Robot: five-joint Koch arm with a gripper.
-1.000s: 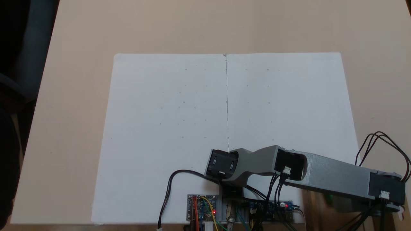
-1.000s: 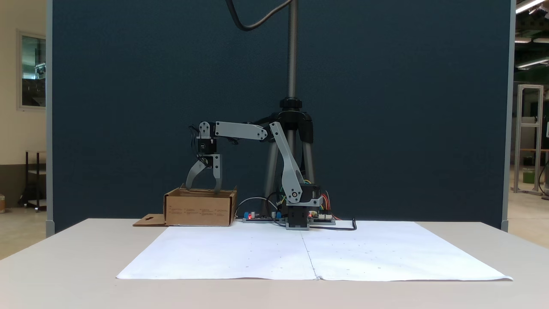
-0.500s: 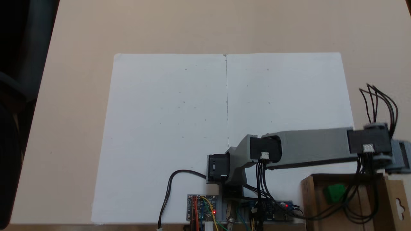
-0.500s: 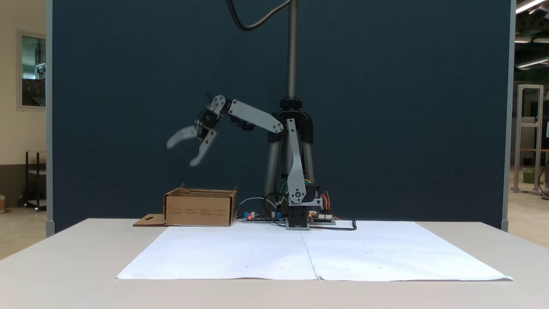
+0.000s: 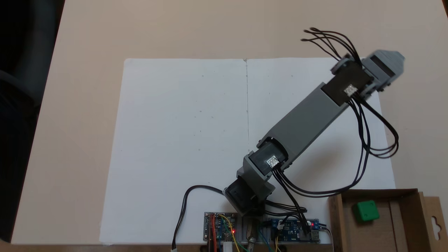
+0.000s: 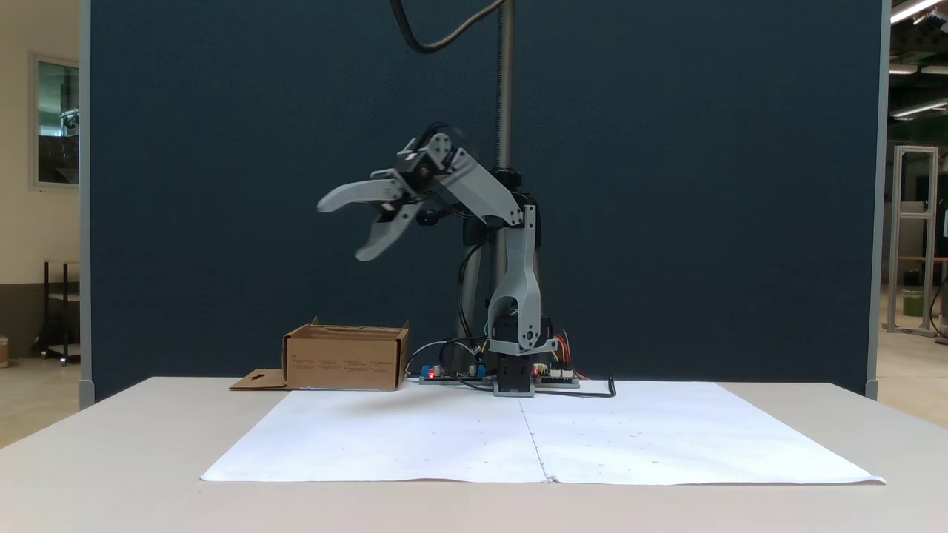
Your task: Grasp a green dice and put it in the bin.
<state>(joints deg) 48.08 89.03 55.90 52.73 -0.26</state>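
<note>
At the far left of the top-down fixed view the pale beige table [image 5: 84, 115] is bare; toward the centre lies a wide white paper sheet [image 5: 182, 140], creased down the middle and flecked with faint marks. It probably serves as a work mat for placing the die.

In the lower centre of that frame sit the small blue circuit boards with red lights [image 5: 220, 231], beside the grey plastic arm [image 5: 304, 117]. The arm rises from there diagonally to the upper right, trailing loops of black cable [image 5: 371, 140].

In the side-on fixed view the grey two-fingered claw [image 6: 344, 229] hangs in the upper middle of the frame, high above the table and pointing left. Its jaws are partly open with nothing between them. In the top-down view its end at the upper right is blurred, so I would not judge the jaws from there.

At the lower right corner of the top-down view stands the shallow brown cardboard box [image 5: 336, 220] with a hang-hole flap. The small bright green cube [image 5: 365, 211] lies on its floor in the upper left part, apparently near but not touching the left wall. That puts the cube well apart from the claw, below it and toward the arm's base. The task looks complete, the raised empty claw fitting a retreat.
</note>
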